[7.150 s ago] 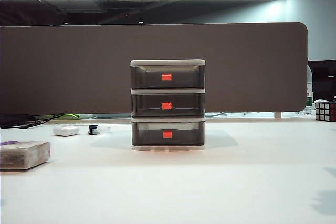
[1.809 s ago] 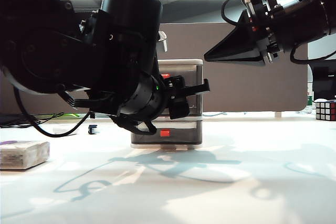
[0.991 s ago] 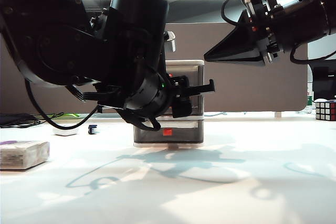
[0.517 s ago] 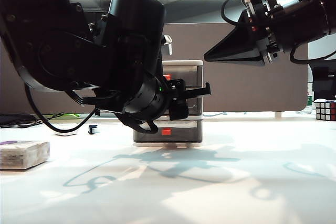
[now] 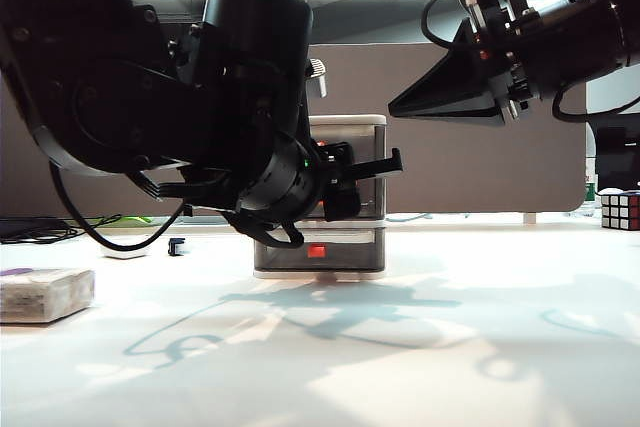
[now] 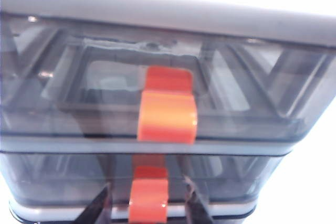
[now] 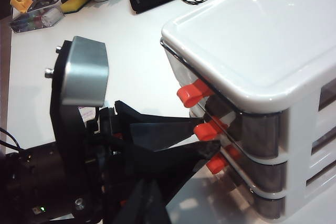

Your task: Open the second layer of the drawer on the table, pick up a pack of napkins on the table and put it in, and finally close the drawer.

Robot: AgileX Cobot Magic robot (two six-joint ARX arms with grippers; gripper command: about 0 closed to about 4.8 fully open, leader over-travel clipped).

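Note:
The drawer [image 5: 356, 139] stands mid-table, white-framed, with three smoky grey layers and red-orange handles. The second layer [image 6: 63, 179] is closed. Its handle [image 6: 149, 199] lies between the fingers [image 6: 98, 206] of my left gripper [image 6: 147, 195], which is open with a gap on each side. The right wrist view shows the same: the left gripper [image 7: 207, 137] straddles the middle handle [image 7: 209, 128]. In the exterior view the left gripper [image 5: 385, 167] is at the cabinet's front. My right gripper [image 5: 395, 107] hangs shut high at the right, holding nothing. The pack of napkins [image 5: 45, 294] lies at the table's left edge.
A Rubik's cube [image 5: 620, 210] sits far right, and a small white case [image 5: 125, 248] and a small dark item [image 5: 177, 246] sit left of the cabinet. A brown partition [image 5: 480, 147] closes the back. The left arm's bulk [image 5: 150, 107] hides the cabinet's left half.
Since the earliest frame both arms have come into view and the left gripper has reached the cabinet's front. Over the last second it has barely shifted; the drawers stay closed.

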